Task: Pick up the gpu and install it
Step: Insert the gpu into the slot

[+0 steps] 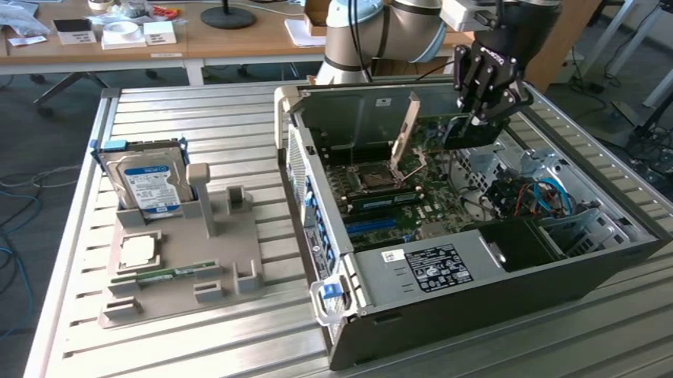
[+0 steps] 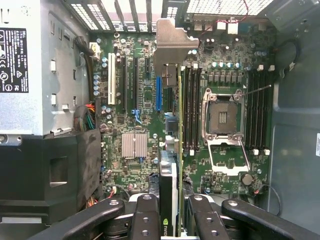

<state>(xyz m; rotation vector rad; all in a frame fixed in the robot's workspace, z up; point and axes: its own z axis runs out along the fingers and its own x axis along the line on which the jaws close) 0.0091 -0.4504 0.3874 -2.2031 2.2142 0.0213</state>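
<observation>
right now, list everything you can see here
computer case: one, dark grey, open, exterior view's right
motherboard: one, green, inside the case
fixture tray: one, grey, exterior view's left
hard drive: one, blue-and-white label, upright in the tray
cpu: one, silver, flat on the tray
ram stick: one, green, on the tray
table: one, silver slats, under everything
gpu: one, black, over the motherboard
gripper: one, black, shut on the gpu

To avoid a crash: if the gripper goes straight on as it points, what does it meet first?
Probably the motherboard, near the blue slot; the held gpu would touch before the fingers.
</observation>
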